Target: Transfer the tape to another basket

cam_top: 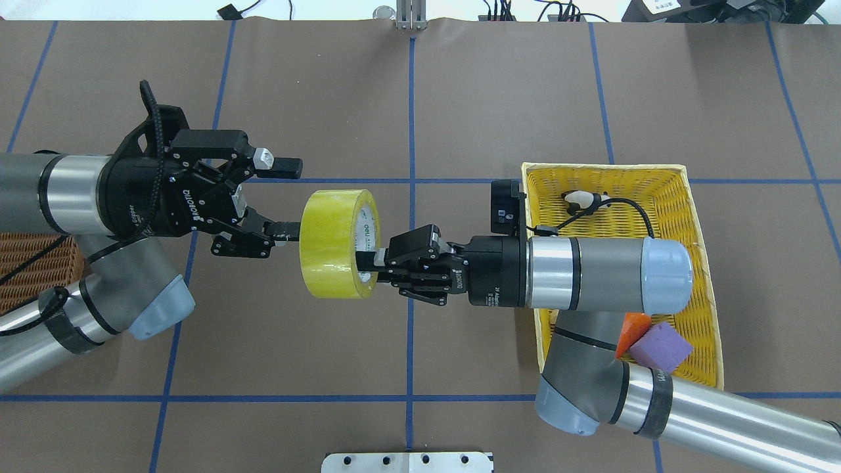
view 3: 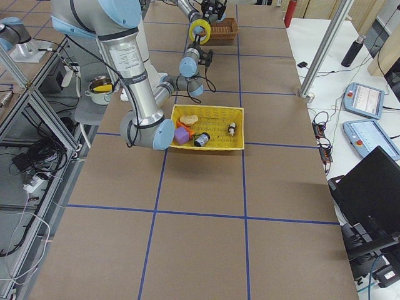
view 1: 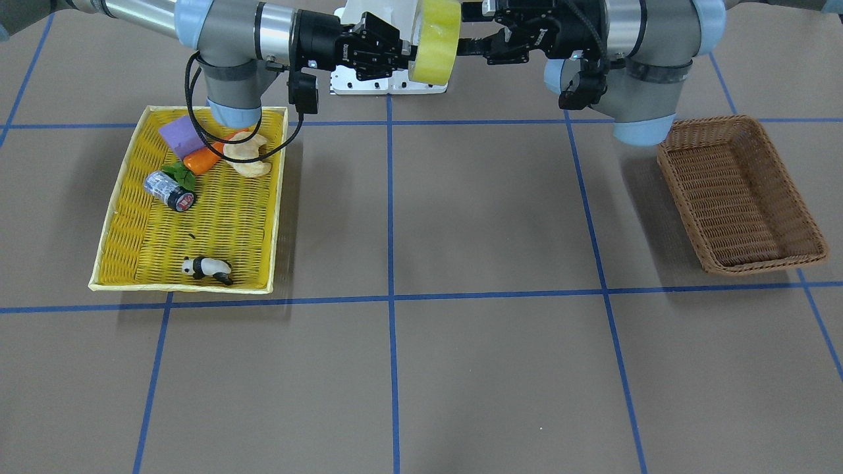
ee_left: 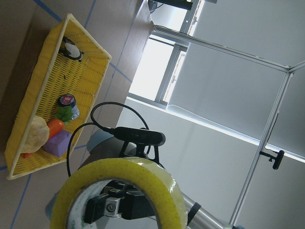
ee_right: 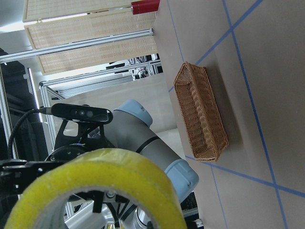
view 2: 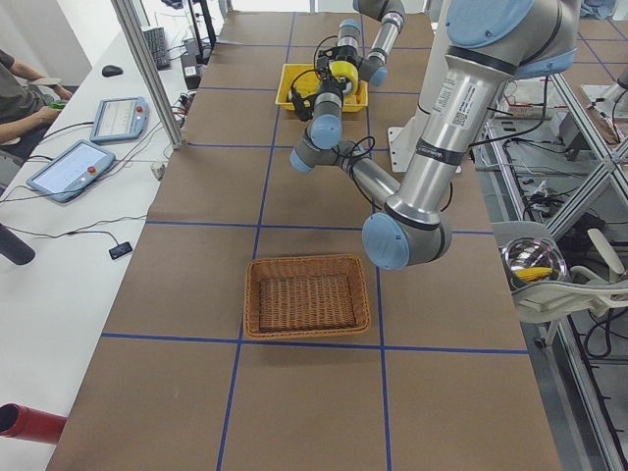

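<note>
The tape (cam_top: 332, 243), a wide yellow roll with a white core, hangs in the air over the table's middle, standing on edge. My right gripper (cam_top: 366, 261) is shut on its rim from the yellow-tray side. My left gripper (cam_top: 290, 199) faces the roll's other side and is open; its lower finger reaches the roll's face and its upper finger stands clear above the roll. The tape (view 1: 435, 41) shows between both grippers in the front-facing view and fills the bottom of both wrist views. The brown wicker basket (view 1: 737, 191) sits with nothing in it under my left arm.
The yellow woven tray (view 1: 263, 217) under my right arm holds a purple block (view 1: 179, 136), an orange piece, a pale food toy, a small grey cylinder (view 1: 168, 189) and a panda figure (view 1: 207, 268). Blue tape lines grid the brown tabletop.
</note>
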`<state>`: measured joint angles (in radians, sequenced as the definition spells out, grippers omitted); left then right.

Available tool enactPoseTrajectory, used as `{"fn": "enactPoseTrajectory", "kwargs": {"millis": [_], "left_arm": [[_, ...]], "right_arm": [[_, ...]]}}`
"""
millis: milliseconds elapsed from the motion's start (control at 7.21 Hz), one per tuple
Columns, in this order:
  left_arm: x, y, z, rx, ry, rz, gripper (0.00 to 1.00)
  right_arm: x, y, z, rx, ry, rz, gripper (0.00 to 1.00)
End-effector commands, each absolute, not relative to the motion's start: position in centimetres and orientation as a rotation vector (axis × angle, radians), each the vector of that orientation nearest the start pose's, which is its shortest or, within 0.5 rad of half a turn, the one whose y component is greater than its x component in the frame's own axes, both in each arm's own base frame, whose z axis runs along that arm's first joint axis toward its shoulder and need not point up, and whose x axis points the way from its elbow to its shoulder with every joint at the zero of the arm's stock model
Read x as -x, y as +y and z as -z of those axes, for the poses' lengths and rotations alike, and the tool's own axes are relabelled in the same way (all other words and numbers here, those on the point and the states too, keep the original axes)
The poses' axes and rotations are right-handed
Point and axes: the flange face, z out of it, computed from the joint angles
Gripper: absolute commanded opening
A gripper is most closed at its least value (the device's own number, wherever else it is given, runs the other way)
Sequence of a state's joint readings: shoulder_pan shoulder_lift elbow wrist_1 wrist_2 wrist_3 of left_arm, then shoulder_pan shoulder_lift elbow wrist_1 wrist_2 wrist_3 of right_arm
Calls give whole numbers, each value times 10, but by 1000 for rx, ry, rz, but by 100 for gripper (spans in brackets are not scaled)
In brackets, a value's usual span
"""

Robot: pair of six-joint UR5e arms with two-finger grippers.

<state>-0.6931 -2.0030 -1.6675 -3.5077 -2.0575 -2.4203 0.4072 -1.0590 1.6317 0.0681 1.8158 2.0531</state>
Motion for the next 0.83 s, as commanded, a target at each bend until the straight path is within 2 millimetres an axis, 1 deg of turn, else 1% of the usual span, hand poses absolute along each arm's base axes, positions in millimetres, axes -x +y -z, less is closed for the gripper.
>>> {"fn": "enactPoseTrajectory", "kwargs": {"millis": [0, 139, 416, 555, 694], "left_arm": [[-328, -377, -219, 398, 2311, 140, 85], [-325, -374, -216, 397, 2320, 130, 83], [-322, -370, -211, 399, 2333, 113, 74], [-322, -370, -211, 399, 2334, 112, 63], [-322, -369, -211, 400, 2335, 110, 43]], "right_arm": [[467, -319, -176, 242, -2204, -230, 0], [466, -319, -175, 241, -2210, -229, 0], [465, -318, -175, 242, -2217, -226, 0], [465, -318, -175, 242, -2218, -225, 0], [463, -318, -176, 240, -2232, -221, 0]]}}
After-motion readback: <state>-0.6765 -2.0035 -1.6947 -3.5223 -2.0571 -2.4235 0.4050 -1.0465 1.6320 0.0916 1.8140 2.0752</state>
